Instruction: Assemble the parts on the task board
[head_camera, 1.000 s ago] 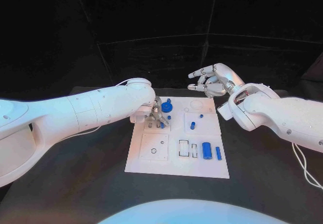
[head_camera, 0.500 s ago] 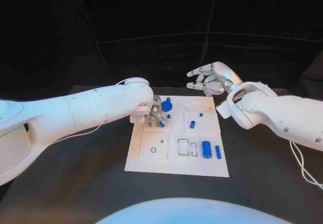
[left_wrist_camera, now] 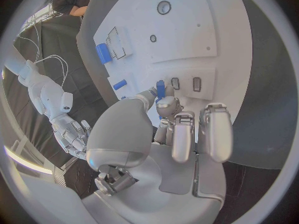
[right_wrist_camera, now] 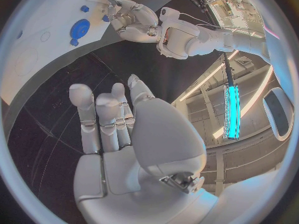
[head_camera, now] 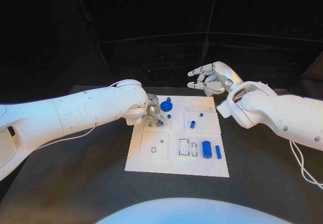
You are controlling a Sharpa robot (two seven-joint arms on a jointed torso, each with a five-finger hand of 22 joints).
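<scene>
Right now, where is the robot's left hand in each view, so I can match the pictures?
Head view: left hand over the task board's far left corner.
Left wrist view: left hand in the middle, pinching a small blue part.
Right wrist view: left hand at the board's edge, near the round blue part.
Shared landmark: the white task board.

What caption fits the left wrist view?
Left hand pinches a small blue part over the white task board, beside two small slots.

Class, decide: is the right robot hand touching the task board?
Apart. The head view shows the right robot hand raised beyond the task board's far edge, dark background between them.
</scene>
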